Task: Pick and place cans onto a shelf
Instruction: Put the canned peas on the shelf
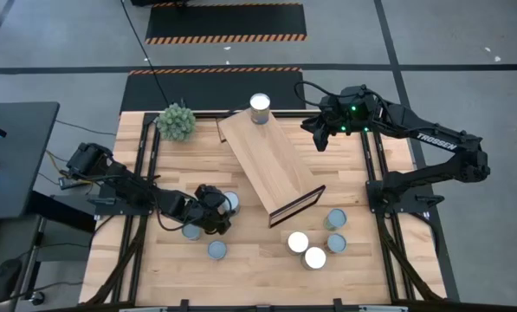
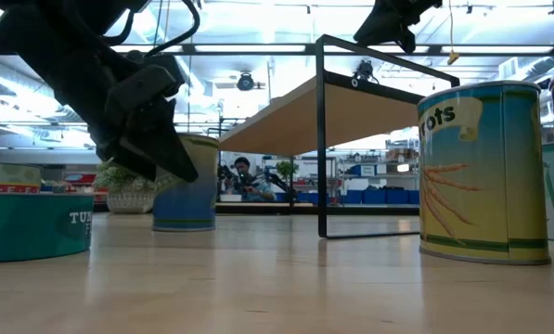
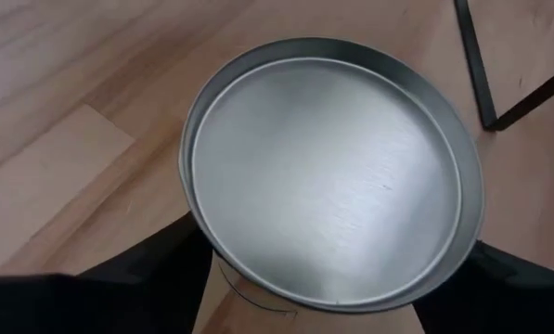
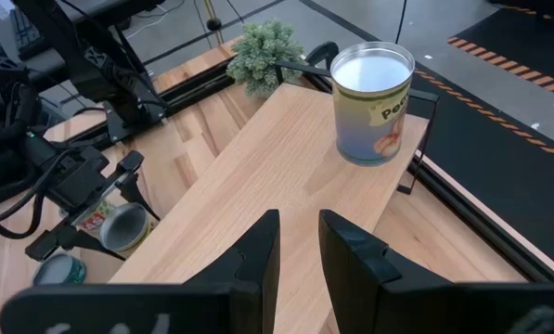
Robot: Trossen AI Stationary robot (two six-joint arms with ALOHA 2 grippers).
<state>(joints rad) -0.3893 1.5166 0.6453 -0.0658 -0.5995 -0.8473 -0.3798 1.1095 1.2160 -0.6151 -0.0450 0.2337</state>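
We see the left gripper (image 1: 216,211) around a silver-topped can (image 3: 328,176), fingers closed on either side – gripping it. The right gripper (image 4: 298,243), nearly closed and empty, hovers to the right of the shelf (image 1: 267,160) – one can (image 1: 259,108) stands on it.

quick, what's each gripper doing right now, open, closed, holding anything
Left gripper: jaws closed on a silver-topped can on the table, gripping it.
Right gripper: jaws nearly shut, empty, to the right of the shelf.
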